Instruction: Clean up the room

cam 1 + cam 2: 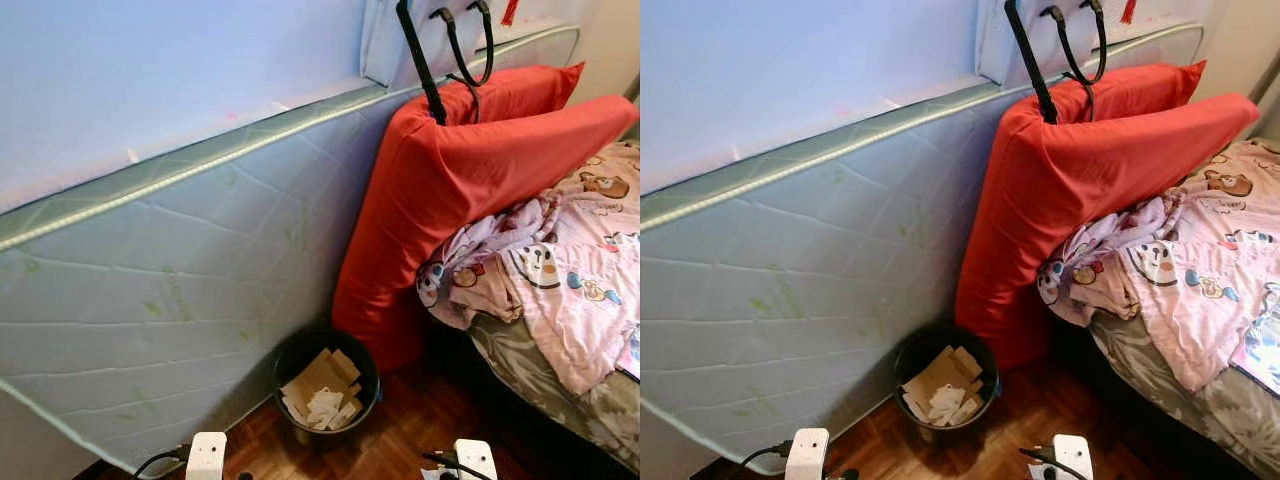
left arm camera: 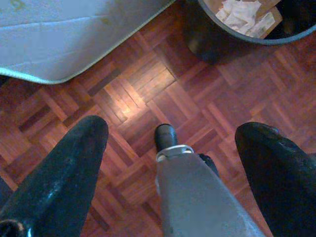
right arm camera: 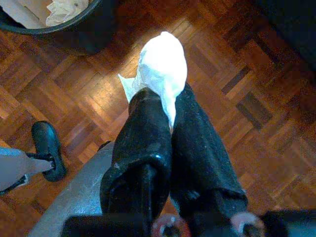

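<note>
Left eye view: we're facing a mattress propped on its long edge against the wall, a red cushion beside it, and a black bin of paper scraps on the parquet. Our right gripper is clenched on a crumpled white tissue, sticking out lengthwise past the fingertips above the floor near the bin. Left gripper hangs with fingers spread.

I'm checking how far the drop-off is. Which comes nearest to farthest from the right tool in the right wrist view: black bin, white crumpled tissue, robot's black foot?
1. White crumpled tissue, pinched at the right tool's tips.
2. Robot's black foot, on the parquet beside the arm.
3. Black bin, beyond the tissue, holding paper.
</note>
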Tool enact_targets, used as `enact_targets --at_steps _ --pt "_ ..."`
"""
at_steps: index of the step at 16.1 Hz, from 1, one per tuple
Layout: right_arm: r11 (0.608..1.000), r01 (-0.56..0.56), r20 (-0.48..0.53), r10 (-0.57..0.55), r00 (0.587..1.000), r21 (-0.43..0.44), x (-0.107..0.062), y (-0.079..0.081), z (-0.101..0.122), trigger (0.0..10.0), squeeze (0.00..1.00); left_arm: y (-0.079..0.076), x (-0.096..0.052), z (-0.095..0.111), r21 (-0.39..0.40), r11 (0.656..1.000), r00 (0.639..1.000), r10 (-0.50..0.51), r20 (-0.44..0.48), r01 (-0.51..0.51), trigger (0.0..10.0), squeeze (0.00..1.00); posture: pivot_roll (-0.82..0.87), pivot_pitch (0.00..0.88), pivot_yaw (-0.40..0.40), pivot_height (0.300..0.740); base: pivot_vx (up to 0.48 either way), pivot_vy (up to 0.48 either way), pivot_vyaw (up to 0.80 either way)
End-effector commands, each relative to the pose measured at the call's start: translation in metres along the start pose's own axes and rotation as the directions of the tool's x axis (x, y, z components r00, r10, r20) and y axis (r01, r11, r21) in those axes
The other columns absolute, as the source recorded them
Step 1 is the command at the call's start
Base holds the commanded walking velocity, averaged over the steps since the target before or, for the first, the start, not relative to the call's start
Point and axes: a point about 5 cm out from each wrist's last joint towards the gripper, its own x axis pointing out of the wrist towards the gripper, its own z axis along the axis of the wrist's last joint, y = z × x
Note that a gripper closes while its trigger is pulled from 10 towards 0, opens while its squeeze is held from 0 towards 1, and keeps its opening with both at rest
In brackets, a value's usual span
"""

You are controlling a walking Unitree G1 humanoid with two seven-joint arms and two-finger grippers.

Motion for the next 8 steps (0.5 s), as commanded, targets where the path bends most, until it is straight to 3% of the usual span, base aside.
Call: enact_targets --at_steps 1,6,8 --pt "1.0 0.004 -0.012 -0.004 1.0 -0.006 -0.0007 -0.0042 -0.0017 10.0 0.0 -0.0028 -0.0001 -0.0022 -0.013 1.0 1.0 0.002 -0.009 -0.002 10.0 0.0 -0.08 0.0 -0.043 0.74 0.0 0.0 0.0" --pt "0.998 0.007 0.001 -0.007 1.0 -0.054 -0.0007 -0.0108 0.0028 10.0 0.0 -0.0096 0.0005 -0.0014 -0.033 0.999 1.0 0.0 -0.007 0.0 10.0 0.0 -0.08 0.0 -0.066 0.74 0.0 0.0 0.0" --pt "0.998 0.006 0.006 -0.006 1.0 -0.055 -0.0007 -0.0108 0.0033 10.0 0.0 -0.0094 0.0005 -0.0016 -0.031 0.999 1.0 0.005 -0.009 -0.005 10.0 0.0 -0.08 0.0 -0.066 0.74 0.0 0.0 0.8"
